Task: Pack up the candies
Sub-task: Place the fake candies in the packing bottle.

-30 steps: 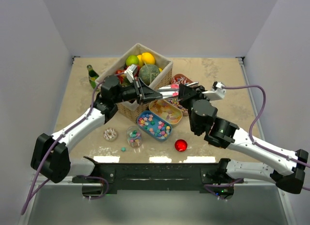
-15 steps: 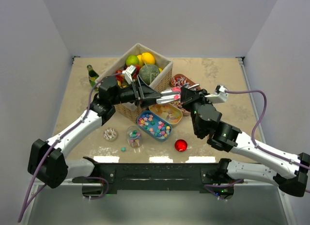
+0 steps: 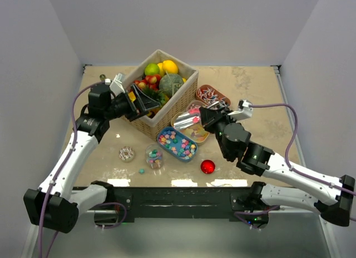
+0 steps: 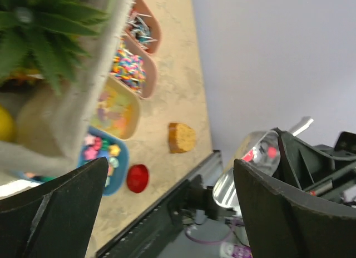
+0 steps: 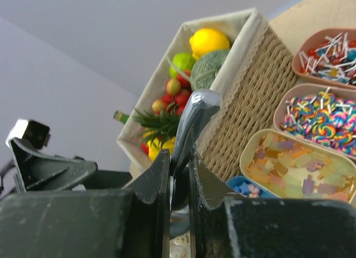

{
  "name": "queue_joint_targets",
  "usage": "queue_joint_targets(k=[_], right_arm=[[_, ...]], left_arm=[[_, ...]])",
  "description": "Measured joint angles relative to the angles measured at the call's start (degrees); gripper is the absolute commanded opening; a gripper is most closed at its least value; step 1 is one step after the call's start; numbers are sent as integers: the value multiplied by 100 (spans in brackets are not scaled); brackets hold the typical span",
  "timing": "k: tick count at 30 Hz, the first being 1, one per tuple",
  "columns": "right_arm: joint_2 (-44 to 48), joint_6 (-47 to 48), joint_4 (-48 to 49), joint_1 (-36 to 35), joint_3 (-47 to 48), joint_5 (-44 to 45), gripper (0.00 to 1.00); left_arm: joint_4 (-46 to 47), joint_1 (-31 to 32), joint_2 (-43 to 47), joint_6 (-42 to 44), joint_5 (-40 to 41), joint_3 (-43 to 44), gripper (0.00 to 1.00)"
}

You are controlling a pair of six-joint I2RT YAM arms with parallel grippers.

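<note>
Left claw (image 3: 146, 102) has swung back left to the basket (image 3: 167, 118), jaws wide apart. Right claw (image 3: 207, 117) clamps a metal scoop (image 3: 185, 120) above the candies (image 3: 178, 144), mostly still in their trays (image 3: 161, 137) beside a part-filled jar (image 3: 154, 156).

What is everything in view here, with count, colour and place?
basket: one, tan wicker, centre back
toy fruit: several, yellow, green, red, in basket
pastel candies: many, blue tray before basket
gummies: many, orange-yellow, yellow tray
swirled sweets: many, rainbow, pink tray
wrapped candies: many, red-white-blue, brown tray
jar: one, clear, candies inside, by blue tray
loose candy: one, teal, by jar
doughnut: one, sprinkled, left of jar
ball: one, red, front centre
lump: one, orange-brown, right of trays
bottle: one, green, back left, mostly hidden
scoop: one, silver, in right gripper
left gripper: open, at basket's left side
right gripper: shut on scoop handle
</note>
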State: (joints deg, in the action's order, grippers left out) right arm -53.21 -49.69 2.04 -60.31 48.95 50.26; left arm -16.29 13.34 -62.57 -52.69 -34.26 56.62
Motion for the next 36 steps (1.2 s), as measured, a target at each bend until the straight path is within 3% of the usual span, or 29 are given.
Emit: queue_joint_targets(k=[8, 19, 36], right_arm=[[-658, 52, 560, 0, -153, -1119, 0], [-1591, 723, 918, -46, -116, -1976, 0], [-2214, 1790, 931, -625, 501, -1884, 0]], left_arm=[[-1220, -63, 186, 807, 879, 334, 100], [-1637, -90, 264, 1029, 1370, 647, 100], [-1685, -96, 273, 1036, 1462, 667, 100]])
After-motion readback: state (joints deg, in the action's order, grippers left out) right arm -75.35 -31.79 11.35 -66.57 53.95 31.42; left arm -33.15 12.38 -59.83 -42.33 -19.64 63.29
